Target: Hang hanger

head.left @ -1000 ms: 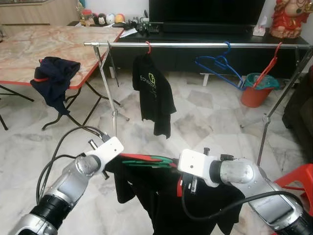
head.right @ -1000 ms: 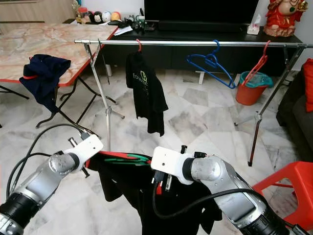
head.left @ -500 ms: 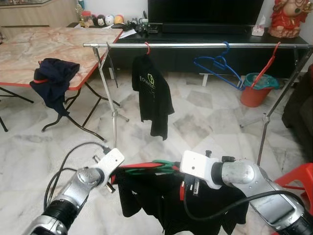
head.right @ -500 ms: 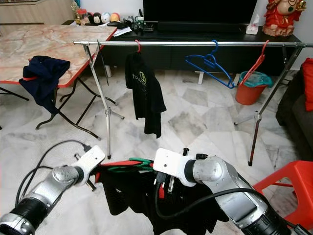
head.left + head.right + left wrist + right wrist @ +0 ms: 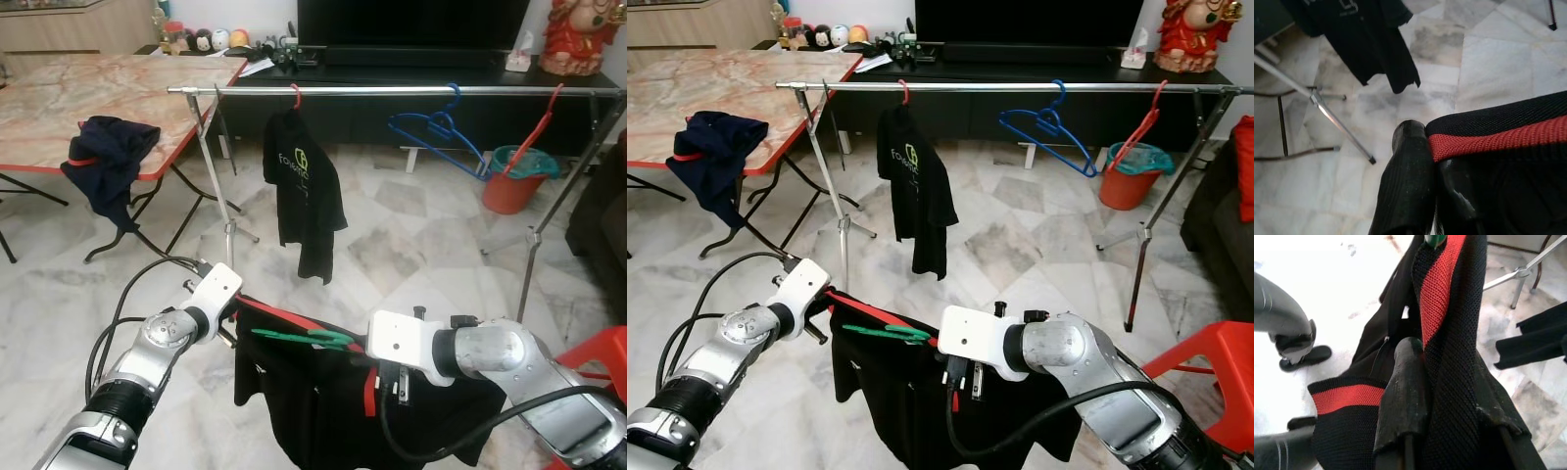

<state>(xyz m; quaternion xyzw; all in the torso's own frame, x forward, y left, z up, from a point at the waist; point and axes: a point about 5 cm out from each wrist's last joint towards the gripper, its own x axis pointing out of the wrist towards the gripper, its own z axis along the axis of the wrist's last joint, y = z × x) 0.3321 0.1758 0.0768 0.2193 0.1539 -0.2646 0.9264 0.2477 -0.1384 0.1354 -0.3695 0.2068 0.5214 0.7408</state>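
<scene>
A black garment (image 5: 323,411) with red trim hangs between my two grippers, low in front of me. A green hanger (image 5: 299,337) lies inside its neck opening. My left gripper (image 5: 235,311) is shut on the red-trimmed collar (image 5: 1488,139), which runs taut and slanting down to my right gripper (image 5: 370,370). The right gripper (image 5: 1449,372) is shut on bunched black and red fabric, with one finger (image 5: 1405,391) pressed against it. The silver clothes rail (image 5: 392,90) stands ahead, beyond both grippers.
On the rail hang a black T-shirt (image 5: 304,191) on a red hanger, blue hangers (image 5: 436,127) and a red hanger (image 5: 539,132). An orange bucket (image 5: 514,181) stands behind. A marble-topped table (image 5: 59,98) with a dark garment (image 5: 108,157) is left, a red chair (image 5: 598,362) right.
My left gripper dipped and then rose again, pulling the red-trimmed collar taut. The right gripper shifted slightly. The green hanger now sits lower between them.
</scene>
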